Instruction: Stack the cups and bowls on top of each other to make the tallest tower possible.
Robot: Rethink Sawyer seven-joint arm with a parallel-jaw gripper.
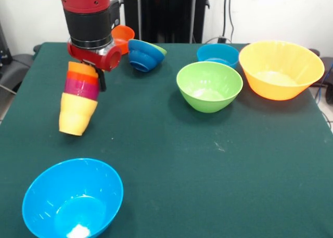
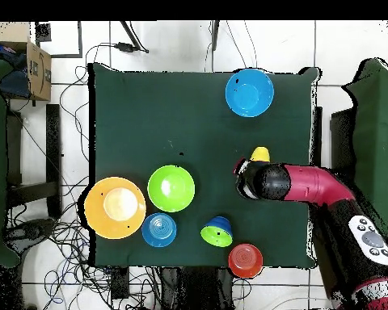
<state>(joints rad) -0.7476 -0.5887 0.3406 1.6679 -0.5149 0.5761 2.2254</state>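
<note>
Pincer (image 1: 93, 71) — hidden behind cups (image 1: 79, 100)

Arm reaches down — gripper (image 1: 89, 71) clamped on the nested cups (image 1: 78, 105).

The arm (image 1: 91, 20) is covering the gripper's fingers and the top of the stacked cups (image 1: 78, 105). It is also hiding part of the orange-red bowl (image 1: 125, 35) at the table's (image 1: 208, 160) far edge.
</note>
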